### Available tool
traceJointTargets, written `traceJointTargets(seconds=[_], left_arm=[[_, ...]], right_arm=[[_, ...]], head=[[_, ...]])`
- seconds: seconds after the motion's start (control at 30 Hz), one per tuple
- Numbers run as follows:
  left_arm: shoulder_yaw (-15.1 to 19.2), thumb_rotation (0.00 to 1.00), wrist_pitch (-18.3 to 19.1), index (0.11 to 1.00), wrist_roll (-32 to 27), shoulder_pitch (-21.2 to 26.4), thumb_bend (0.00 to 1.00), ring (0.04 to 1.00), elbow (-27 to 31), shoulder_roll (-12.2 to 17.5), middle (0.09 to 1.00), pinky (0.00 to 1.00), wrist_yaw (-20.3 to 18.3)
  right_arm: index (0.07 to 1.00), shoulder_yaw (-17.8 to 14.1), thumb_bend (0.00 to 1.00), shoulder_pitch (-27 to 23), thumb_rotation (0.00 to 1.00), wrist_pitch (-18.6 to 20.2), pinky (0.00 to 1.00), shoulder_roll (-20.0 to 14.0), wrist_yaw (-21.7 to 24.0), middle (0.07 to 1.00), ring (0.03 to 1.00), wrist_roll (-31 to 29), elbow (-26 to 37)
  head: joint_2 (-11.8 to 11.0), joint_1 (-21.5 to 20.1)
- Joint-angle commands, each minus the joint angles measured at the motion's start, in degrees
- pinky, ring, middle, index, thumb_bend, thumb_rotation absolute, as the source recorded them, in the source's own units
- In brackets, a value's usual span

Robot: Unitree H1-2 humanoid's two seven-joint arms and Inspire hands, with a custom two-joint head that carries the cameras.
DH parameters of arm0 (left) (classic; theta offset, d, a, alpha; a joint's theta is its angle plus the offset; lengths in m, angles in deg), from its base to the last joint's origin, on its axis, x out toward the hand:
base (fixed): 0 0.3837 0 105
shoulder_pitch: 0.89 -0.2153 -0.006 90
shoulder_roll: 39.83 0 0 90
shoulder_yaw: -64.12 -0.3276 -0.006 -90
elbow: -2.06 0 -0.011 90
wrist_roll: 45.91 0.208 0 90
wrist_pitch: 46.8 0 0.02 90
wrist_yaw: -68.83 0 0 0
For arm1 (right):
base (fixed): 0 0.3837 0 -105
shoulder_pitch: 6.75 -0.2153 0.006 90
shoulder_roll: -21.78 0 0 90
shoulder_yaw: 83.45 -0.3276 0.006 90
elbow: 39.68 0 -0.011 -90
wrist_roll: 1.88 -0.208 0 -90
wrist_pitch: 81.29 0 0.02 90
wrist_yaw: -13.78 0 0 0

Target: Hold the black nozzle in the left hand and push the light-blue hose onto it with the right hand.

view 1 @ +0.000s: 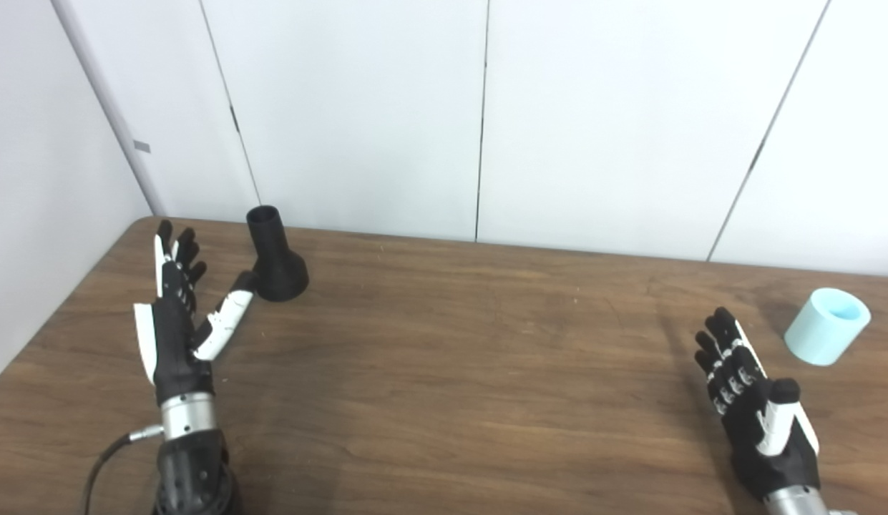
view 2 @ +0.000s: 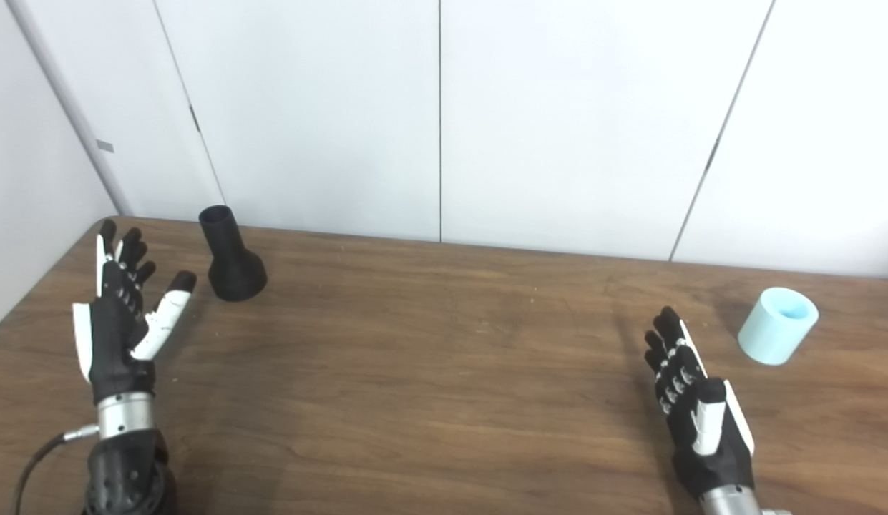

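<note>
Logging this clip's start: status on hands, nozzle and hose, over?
Left hand open beside black nozzle, not gripping. Right hand open, short of light-blue hose. Both parts on the table, far apart. Nothing between.

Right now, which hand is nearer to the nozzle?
Left. The left hand is open just beside the nozzle, its thumb almost at the base. The right hand is open far across the table, near the hose.

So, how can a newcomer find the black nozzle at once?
Look at the far left corner of the wooden table, near the white wall. The black nozzle stands upright just beyond the open left hand: a flared base with a narrow open neck, unlike the light-blue hose.
</note>
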Motion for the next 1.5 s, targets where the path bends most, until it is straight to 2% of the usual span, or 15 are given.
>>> traceJointTargets(seconds=[0.0,0.07,0.17,0.27,0.53,0.7,0.9,1.17,1.47], left_arm=[[0.12,0.52,0.6,0.959,2.19,3.91,0.68,0.942,-1.33,3.21,0.941,0.89,0.78],[-0.37,0.52,1.57,0.959,2.82,5.34,0.7,0.953,-3.99,5.0,0.941,0.93,0.36],[-1.67,0.54,6.28,0.95,1.25,8.27,0.75,0.971,-9.15,8.96,0.95,0.95,-3.73],[-2.9,0.51,10.61,0.941,0.24,9.72,0.81,0.931,-10.64,11.21,0.937,0.88,-6.63],[-6.98,0.47,11.02,0.936,3.29,13.78,0.81,0.899,-17.89,14.84,0.909,0.82,-6.85],[-8.77,0.46,10.54,0.933,2.77,16.33,0.82,0.89,-22.65,16.31,0.908,0.8,-8.07],[-10.84,0.48,14.08,0.915,2.83,18.95,0.84,0.891,-25.5,17.81,0.905,0.79,-10.58],[-8.3,0.49,15.98,0.87,-2.15,22.24,0.85,0.881,-29.71,16.54,0.891,0.82,-11.34],[-10.29,0.47,16.35,0.799,-0.02,24.05,0.83,0.841,-33.0,17.52,0.829,0.81,-10.56]], right_arm=[[1.0,0.67,0.79,2.65,1.0,-0.59,1.0,1.54,0.18,1.0,1.0,-0.42,-1.28],[1.0,0.7,0.79,2.67,1.0,-0.34,1.0,1.56,0.13,1.0,1.0,-0.43,-1.05],[1.0,0.7,0.78,2.54,1.0,0.19,1.0,1.52,0.11,1.0,1.0,-0.53,-0.87],[1.0,0.77,0.77,2.74,1.0,0.95,1.0,1.59,-0.06,1.0,1.0,-0.58,0.07],[1.0,0.89,0.77,3.09,1.0,2.09,1.0,1.9,-0.41,1.0,1.0,-0.42,1.37],[1.0,0.99,0.77,3.23,1.0,2.8,1.0,2.06,-0.75,1.0,1.0,-0.21,2.23],[1.0,1.24,0.77,3.39,1.0,3.15,1.0,2.31,-1.15,1.0,1.0,0.23,3.0],[1.0,1.6,0.77,3.53,1.0,3.99,1.0,2.4,-1.64,1.0,1.0,0.63,4.36],[1.0,1.73,0.78,3.36,1.0,4.24,1.0,2.34,-1.78,1.0,1.0,0.88,4.42]], head=[[0.07,0.02],[0.56,-0.26],[0.82,-0.45],[1.03,-0.61],[1.73,-1.18],[1.92,-1.39],[2.63,-1.67],[3.52,-2.05],[4.11,-2.39]])
